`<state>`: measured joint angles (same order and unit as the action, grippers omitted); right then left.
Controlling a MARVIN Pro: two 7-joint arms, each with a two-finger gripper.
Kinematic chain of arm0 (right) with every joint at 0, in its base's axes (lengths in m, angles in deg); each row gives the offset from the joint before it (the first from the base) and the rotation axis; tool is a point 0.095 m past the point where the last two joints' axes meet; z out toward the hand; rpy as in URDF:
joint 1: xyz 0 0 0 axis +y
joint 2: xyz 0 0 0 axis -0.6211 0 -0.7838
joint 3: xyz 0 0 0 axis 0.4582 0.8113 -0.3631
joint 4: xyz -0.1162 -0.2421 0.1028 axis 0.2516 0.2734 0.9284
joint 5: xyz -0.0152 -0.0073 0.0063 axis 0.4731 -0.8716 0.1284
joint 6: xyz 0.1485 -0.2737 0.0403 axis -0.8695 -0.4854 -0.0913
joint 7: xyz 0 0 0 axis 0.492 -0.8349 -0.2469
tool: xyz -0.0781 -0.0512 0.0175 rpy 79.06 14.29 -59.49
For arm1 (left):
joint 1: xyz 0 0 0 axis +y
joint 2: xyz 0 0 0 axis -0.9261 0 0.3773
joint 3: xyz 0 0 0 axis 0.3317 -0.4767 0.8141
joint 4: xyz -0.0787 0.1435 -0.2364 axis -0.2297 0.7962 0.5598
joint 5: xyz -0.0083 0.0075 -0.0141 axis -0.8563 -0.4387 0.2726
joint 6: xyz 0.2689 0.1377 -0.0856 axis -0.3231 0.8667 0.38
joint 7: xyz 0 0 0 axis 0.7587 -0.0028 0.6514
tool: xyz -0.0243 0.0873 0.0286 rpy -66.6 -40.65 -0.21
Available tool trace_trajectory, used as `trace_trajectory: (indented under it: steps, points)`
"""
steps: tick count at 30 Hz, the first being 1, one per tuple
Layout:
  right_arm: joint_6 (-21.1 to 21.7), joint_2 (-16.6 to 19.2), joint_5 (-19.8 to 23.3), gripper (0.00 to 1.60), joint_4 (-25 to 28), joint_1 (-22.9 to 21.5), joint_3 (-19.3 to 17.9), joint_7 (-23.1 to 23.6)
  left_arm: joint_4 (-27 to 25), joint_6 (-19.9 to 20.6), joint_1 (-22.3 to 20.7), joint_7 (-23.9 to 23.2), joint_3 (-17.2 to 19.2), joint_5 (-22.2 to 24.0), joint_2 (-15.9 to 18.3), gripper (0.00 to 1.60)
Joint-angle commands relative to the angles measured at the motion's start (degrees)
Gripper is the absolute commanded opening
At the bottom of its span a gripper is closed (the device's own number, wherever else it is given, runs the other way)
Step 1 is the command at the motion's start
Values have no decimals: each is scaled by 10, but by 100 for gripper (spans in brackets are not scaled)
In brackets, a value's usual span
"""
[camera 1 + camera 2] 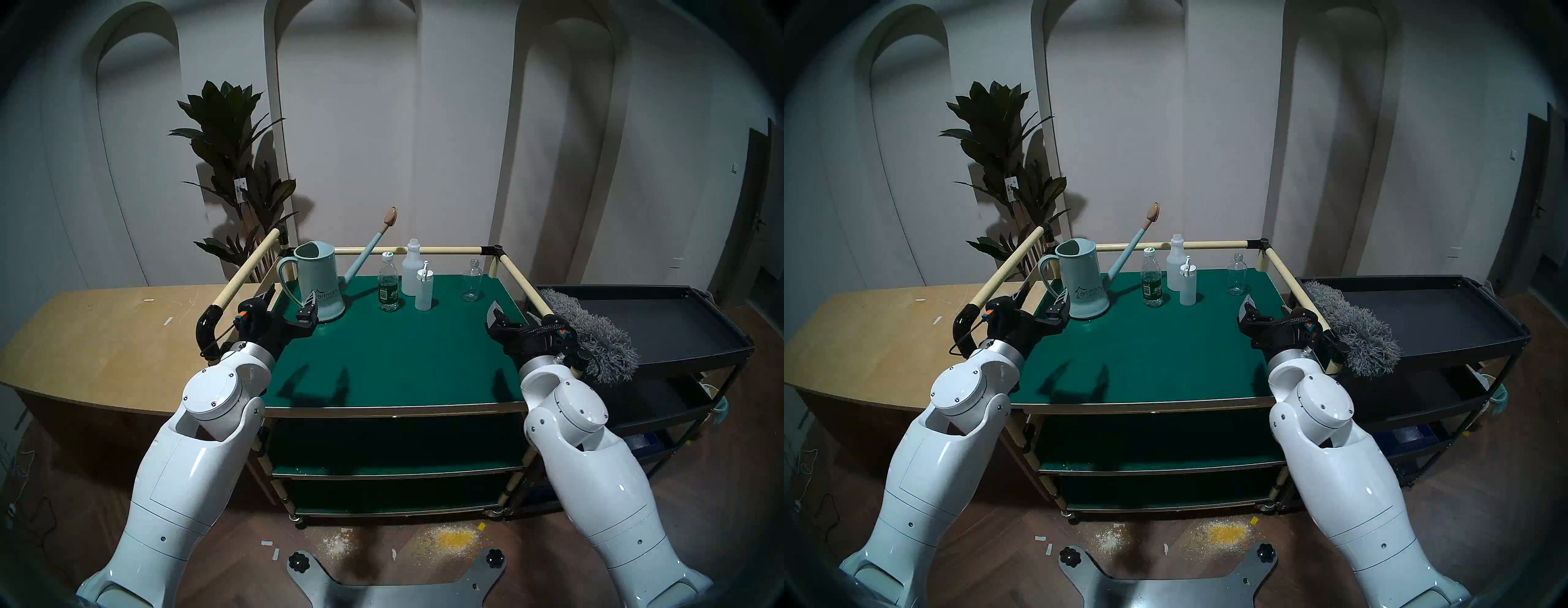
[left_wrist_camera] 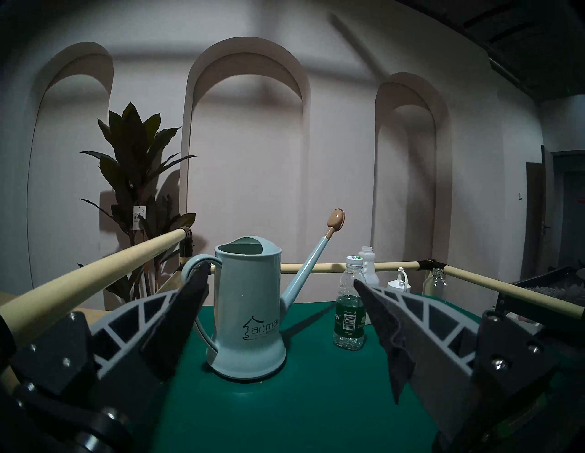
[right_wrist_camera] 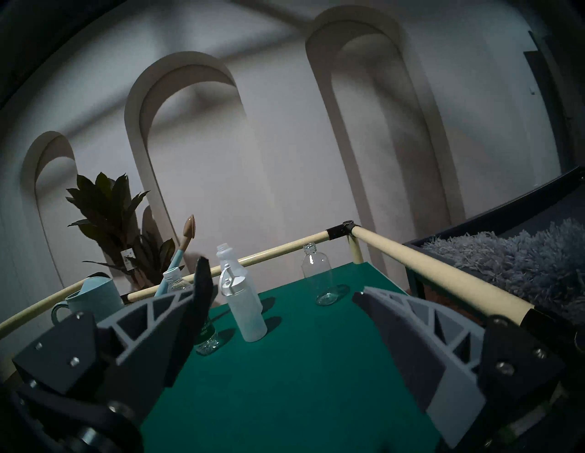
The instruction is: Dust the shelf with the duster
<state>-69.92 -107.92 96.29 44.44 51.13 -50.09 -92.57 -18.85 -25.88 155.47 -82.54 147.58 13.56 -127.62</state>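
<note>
The shelf (image 1: 382, 361) is the green three-tier cart with cream rails, straight ahead. The fluffy grey duster (image 1: 594, 335) lies on the black cart's top tray, just right of the shelf's right rail, also seen as the duster (image 3: 522, 256) in the right wrist view. My right gripper (image 1: 513, 316) hovers open and empty over the top board's right edge, left of that rail and the duster. My left gripper (image 1: 288, 308) stands open and empty at the board's left edge, facing the watering can, with the jaws wide apart around nothing in the left wrist view.
On the top board stand a pale blue watering can (image 1: 318, 284), a green-labelled water bottle (image 1: 388, 284), two white bottles (image 1: 411, 271), and a clear glass bottle (image 1: 471, 282). The black tray cart (image 1: 679, 322) stands right, a wooden cabinet (image 1: 106, 331) left, a plant (image 1: 237, 170) behind.
</note>
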Motion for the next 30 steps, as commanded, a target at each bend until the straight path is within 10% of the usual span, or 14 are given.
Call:
trace_trajectory:
  steps: [1, 6, 20, 30]
  points:
    - [-68, -43, -66, 160, -18, -25, 12, -21, 6, -25, -22, -2, -16, -38, 10, 160]
    - [-102, -33, -77, 160, -44, -38, 22, -9, 16, -40, -26, 12, -21, -58, 3, 160]
    - [50, 56, -10, 160, -59, -95, 21, 119, 25, -48, -37, 27, -26, -71, -6, 160]
    - [77, 36, 11, 160, -77, -102, 13, 122, 45, -35, -57, 31, -36, -77, -15, 160]
